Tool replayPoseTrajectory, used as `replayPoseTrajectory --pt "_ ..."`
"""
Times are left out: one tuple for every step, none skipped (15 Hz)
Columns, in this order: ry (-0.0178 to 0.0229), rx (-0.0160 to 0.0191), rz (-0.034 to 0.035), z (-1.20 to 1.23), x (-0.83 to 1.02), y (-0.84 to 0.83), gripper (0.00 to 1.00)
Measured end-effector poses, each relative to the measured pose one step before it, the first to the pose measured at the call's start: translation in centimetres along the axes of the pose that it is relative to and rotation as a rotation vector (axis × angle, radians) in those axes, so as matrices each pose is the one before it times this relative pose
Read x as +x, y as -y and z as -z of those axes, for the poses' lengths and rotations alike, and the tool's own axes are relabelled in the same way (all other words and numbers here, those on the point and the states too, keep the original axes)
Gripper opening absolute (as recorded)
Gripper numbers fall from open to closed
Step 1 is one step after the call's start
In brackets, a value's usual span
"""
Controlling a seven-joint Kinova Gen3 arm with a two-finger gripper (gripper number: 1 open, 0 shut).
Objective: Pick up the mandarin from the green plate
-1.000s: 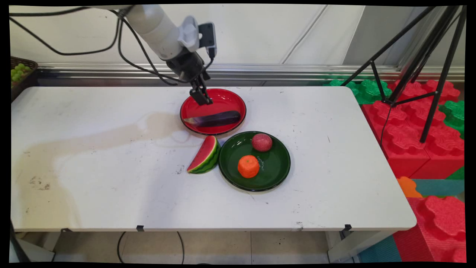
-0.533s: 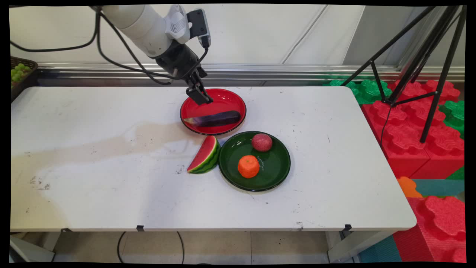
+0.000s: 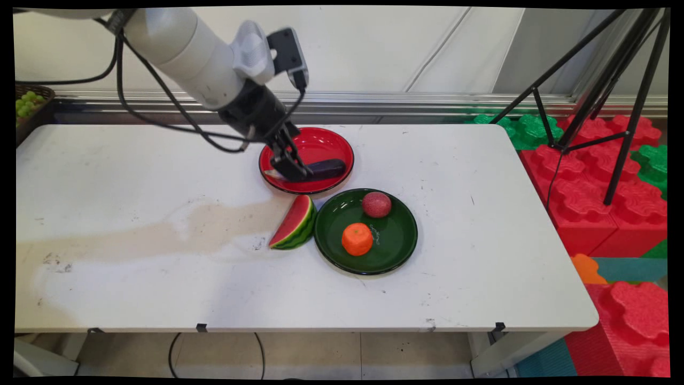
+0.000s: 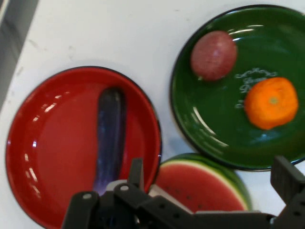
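Nearest on the scuffed white table [image 3: 133, 289] lies a red-and-green toy watermelon slice [image 3: 293, 223], just beside a glossy dark green plate [image 3: 398, 248] holding a toy orange [image 3: 357, 239] and a round reddish fruit [image 3: 376, 204]. Behind, a long dark purple toy eggplant [image 3: 327, 169] lies crosswise in a glossy red plate [image 3: 320, 140]. The black gripper [image 3: 293, 170] hangs over the eggplant's left end, fingers [image 4: 137, 170] spread and holding nothing. Beyond stand a black tripod [image 3: 614, 107] and red and green foam blocks [image 3: 588, 192].

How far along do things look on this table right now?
Looks done: the eggplant lies in the red plate; the orange and a red fruit sit in the green plate. In hand: nothing, the open pincer hovers at the eggplant's pale end. Possibly left: the watermelon slice, on the table between the plates.
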Motion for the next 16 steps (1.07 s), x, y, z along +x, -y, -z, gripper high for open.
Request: replayPoseTrajectory --pt "0.00367 -0.00723 0.01087 -0.017 0.171 -0.815 1.0" --pt "0.00417 -0.00787 0.01232 -0.057 0.19 -0.88 1.0" --pt "0.00388 -0.00701 0.0121 -0.171 0.275 -0.794 1.0" --pt "0.003 -0.00481 0.01066 -0.171 0.227 -0.606 1.0" --pt "0.00313 -0.00309 0.00727 -0.155 0.114 -0.374 1.0" --pt "0.00325 -0.00423 0.00983 -0.283 0.238 -0.51 1.0" --pt "0.00517 -0.00585 0.01214 -0.474 0.291 -0.519 1.0" --pt "0.0075 -0.00537 0.01504 -0.625 0.279 -0.501 1.0" --pt "0.00419 -0.00226 0.00832 -0.412 0.184 -0.245 1.0" --pt "0.00754 -0.00398 0.01098 -0.654 0.236 -0.272 1.0" --pt "0.00817 -0.00282 0.00994 -0.691 0.187 -0.153 1.0" --pt "0.00759 -0.00259 0.00709 -0.665 0.169 -0.069 1.0" --pt "0.00547 -0.00039 0.0084 -0.279 -0.036 -0.62 1.0" --pt "0.00692 -0.0029 0.0072 -0.675 0.169 -0.022 1.0" --pt "0.00505 -0.00221 0.00482 -0.472 0.099 0.029 1.0" --pt "0.00701 -0.00326 0.00754 -0.716 0.122 0.078 1.0"
